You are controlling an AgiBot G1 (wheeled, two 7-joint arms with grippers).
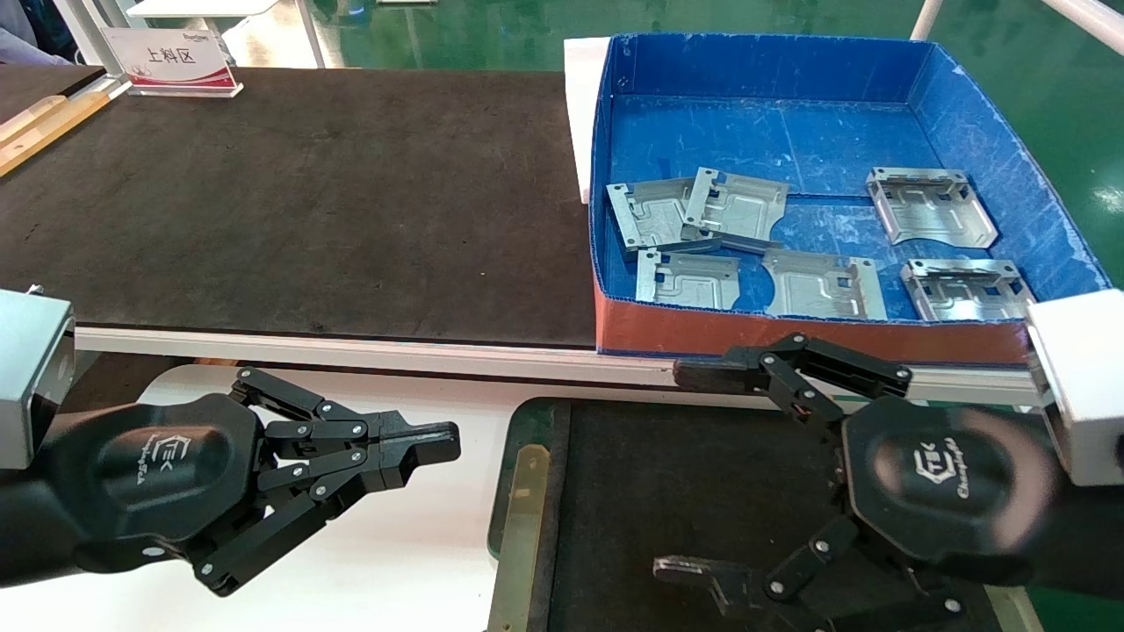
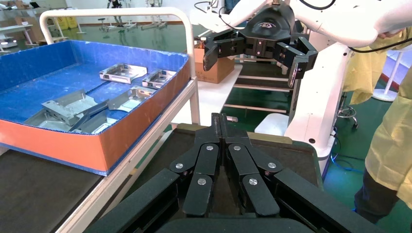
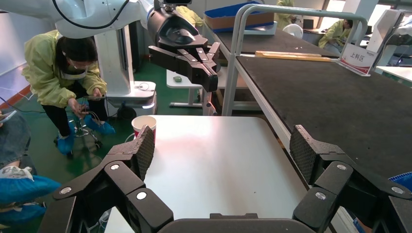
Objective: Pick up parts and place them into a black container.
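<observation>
Six parts (image 1: pixel 755 241) lie in the blue box (image 1: pixel 966 96), upper right of the head view; none in the black container (image 1: pixel 685 491) yet, lower centre-right. Going left to right: left claw (image 1: pixel 430 443) sits lower left over the white surface (image 1: pixel 421 544), fingers closed together, holding nothing, looks parked. The black mat on the bench (image 1: pixel 290 202) fills upper left and centre, with a sign (image 1: pixel 171 60) at the far upper left. Right claw (image 1: pixel 694 474) hangs lower right above the container, fingers spread wide, empty.

Parts look like thin stamped metal: stiff, light, probably slick, with sharp bent tabs. Two at the box's left overlap (image 1: pixel 694 215), so awkward to take first. Better bet is a lone plate like the far-right one (image 1: pixel 931 204), pinched across opposite raised edges, not flat on the face. Lying flat on the box floor, edges may be hard to get under.
</observation>
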